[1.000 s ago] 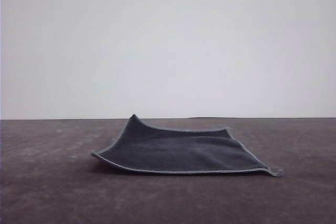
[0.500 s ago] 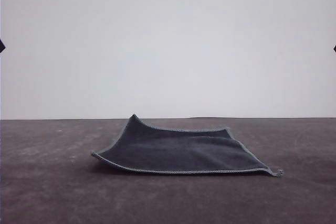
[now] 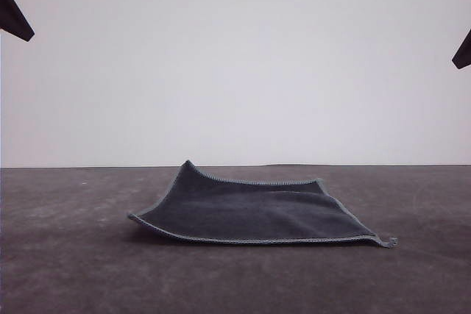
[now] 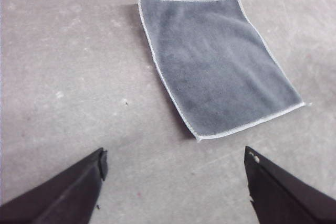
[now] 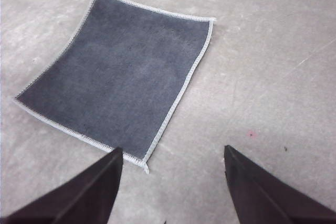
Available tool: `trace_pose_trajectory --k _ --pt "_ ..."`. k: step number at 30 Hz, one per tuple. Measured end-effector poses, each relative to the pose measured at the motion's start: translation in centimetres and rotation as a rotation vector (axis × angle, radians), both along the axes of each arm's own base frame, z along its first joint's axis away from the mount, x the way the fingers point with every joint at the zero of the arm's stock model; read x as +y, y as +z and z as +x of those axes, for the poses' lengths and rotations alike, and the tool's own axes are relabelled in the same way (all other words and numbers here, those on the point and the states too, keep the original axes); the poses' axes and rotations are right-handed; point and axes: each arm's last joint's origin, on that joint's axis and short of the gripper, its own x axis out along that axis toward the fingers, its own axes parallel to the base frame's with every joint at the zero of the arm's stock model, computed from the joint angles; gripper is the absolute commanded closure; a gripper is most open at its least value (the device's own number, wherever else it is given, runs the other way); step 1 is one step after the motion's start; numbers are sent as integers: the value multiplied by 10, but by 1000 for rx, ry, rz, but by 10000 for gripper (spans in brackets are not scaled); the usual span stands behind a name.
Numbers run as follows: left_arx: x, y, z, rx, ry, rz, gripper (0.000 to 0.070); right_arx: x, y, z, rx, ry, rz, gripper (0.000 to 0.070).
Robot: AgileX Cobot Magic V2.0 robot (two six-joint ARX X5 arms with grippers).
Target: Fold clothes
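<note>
The clothes (image 3: 254, 213) are one small dark grey cloth with pale stitched edging, lying spread out on the dark table, its far left corner curled up a little. The cloth (image 4: 215, 64) lies ahead of my left gripper (image 4: 176, 169), which hangs open above the table, well apart from it. In the right wrist view the cloth (image 5: 121, 72) has its near corner just beyond the tip of one finger (image 5: 89, 190) of my right gripper (image 5: 173, 153), also open and empty. Dark tips of the left gripper (image 3: 13, 16) and right gripper (image 3: 463, 51) show high at the front view's edges.
The table (image 3: 73, 270) is a dark matte surface with bare room on both sides of the cloth and in front of it. A plain white wall (image 3: 235, 64) stands behind.
Both gripper tips have come further into the front view from its upper left and upper right edges. The cloth has not moved.
</note>
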Motion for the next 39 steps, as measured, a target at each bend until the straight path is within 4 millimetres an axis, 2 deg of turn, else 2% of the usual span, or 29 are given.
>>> trace_pose_trajectory --k 1,8,11,14,25,39 --pt "0 0 1 9 12 -15 437 0 0 1 4 -8 13 312" --pt "-6 3 18 99 25 -85 415 5 -5 18 171 -59 133 311" --pt "-10 -2 30 166 17 -102 413 7 -7 29 243 -68 160 311" --pt "-14 -12 44 247 7 -102 345 11 -7 44 286 -61 174 312" --pt "-35 -24 116 314 -43 -152 334 24 -25 114 390 -35 178 311" --pt "-58 -67 206 353 -40 -145 334 38 -53 202 448 -47 169 311"
